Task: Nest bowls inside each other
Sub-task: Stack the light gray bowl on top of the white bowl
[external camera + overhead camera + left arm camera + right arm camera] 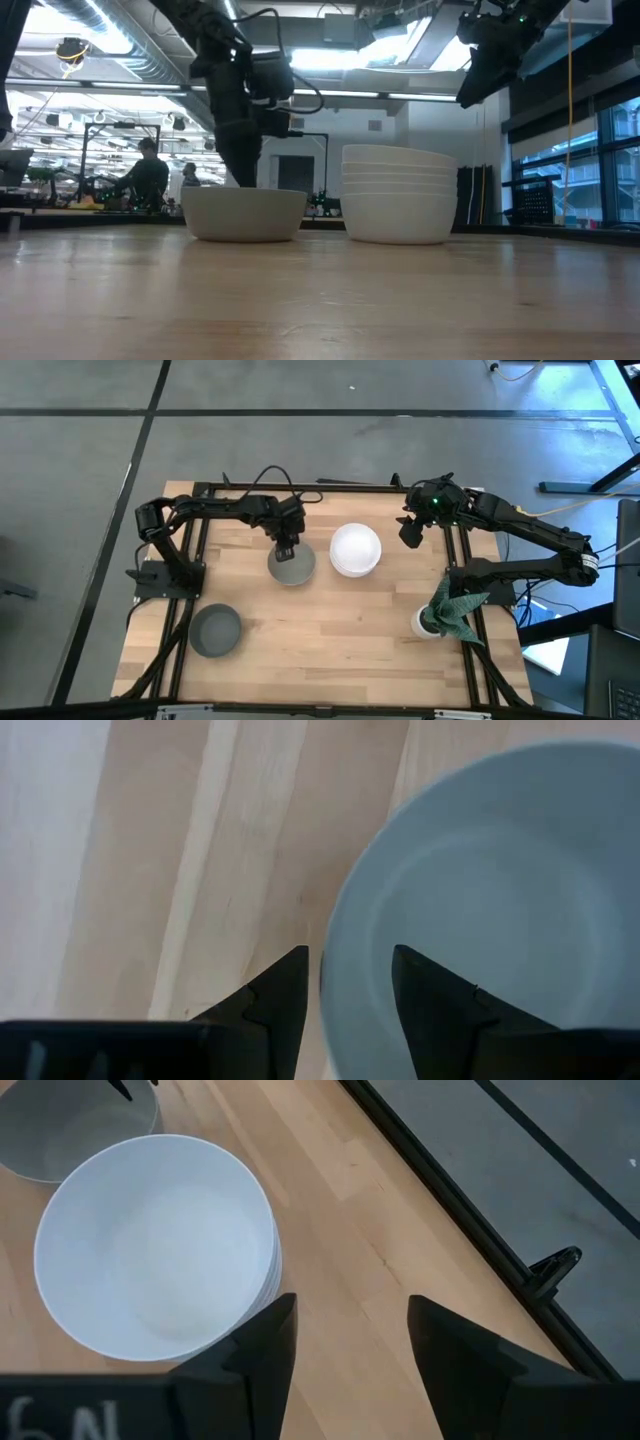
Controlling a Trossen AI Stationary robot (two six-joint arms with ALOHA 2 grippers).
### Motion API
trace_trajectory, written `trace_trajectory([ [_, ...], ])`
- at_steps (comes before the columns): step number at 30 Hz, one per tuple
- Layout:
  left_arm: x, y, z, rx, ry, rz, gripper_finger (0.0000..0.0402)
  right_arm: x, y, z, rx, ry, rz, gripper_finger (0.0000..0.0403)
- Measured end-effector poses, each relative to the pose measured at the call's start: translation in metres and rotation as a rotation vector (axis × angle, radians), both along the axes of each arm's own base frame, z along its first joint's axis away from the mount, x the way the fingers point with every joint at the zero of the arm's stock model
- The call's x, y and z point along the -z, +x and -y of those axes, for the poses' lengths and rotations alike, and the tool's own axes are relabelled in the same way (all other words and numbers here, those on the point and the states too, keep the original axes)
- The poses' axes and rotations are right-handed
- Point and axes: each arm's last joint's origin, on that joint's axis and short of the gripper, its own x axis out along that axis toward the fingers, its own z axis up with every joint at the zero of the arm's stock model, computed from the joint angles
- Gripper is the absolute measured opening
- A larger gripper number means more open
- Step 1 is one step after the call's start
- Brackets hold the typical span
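A matte grey bowl [292,567] rests on its base at the table's middle, left of a stack of glossy white bowls [355,550]. A second grey bowl [215,630] sits near the left front corner. My left gripper [287,550] points down over the first grey bowl's far rim, open. In the left wrist view, my left gripper [350,970] has one finger inside that bowl [500,890] and one outside. My right gripper [410,538] hangs open in the air, right of the white stack [150,1250] and clear of it. My left gripper comes from above with its fingers either side of the grey bowl's far rim [325,975], one finger [430,995] inside and one outside. I cannot tell whether either finger touches the rim. The bowl stands on the table.
A small white pot with a green plant [440,612] stands near the table's right edge, below the right arm. Black frame rails [190,560] run along the left, right and far edges. Bare wood lies in front of the bowls [330,640]. People show in the room beyond [150,175].
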Motion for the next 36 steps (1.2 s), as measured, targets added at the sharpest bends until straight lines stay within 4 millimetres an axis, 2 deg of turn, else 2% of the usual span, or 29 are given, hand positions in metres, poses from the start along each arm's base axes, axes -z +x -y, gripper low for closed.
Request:
trace_trajectory([
  [11,0.0010,-0.0001,-0.0003,0.010,0.010,0.001,0.0131,0.0000,0.0000,0.0000,0.000,0.000,0.000,0.0193],
  [24,0.0012,-0.0006,-0.0011,0.010,0.012,-0.001,0.0010,0.0000,0.0000,-0.0001,0.000,0.000,0.000,0.0193],
  [36,-0.0008,-0.0009,-0.0035,-0.001,0.002,0.024,0.0002,0.0001,-0.0001,-0.0001,-0.001,0.000,-0.001,0.0193],
])
